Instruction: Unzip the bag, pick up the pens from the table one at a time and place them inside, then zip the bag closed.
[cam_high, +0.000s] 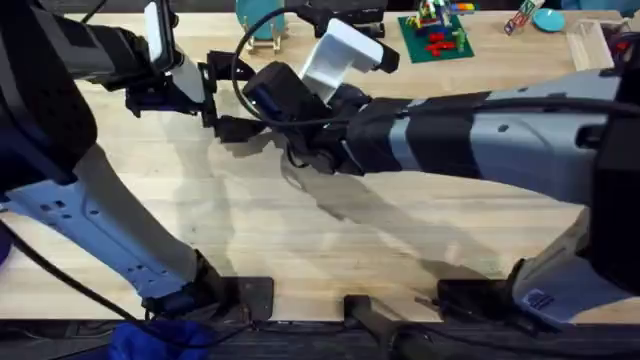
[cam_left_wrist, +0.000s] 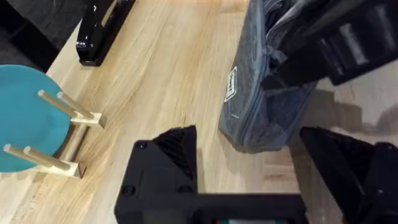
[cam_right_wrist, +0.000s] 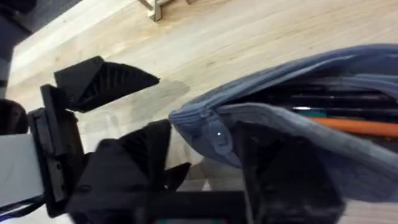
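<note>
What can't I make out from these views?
Overhead: the blue-grey fabric pencil pouch lies hidden under the right arm.
Right wrist: slim orange pen shows inside the pouch; any green pen is lost in the shadowed interior.
Right wrist: whether the right hand grips the zipper pull is unclear.

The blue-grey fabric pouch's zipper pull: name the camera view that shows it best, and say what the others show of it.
The right wrist view. There the zipper pull hangs at the open end of the blue-grey fabric pouch, an orange pen lying inside. The left wrist view shows the pouch's outside with a small label; the overhead view has the arms covering it.
</note>
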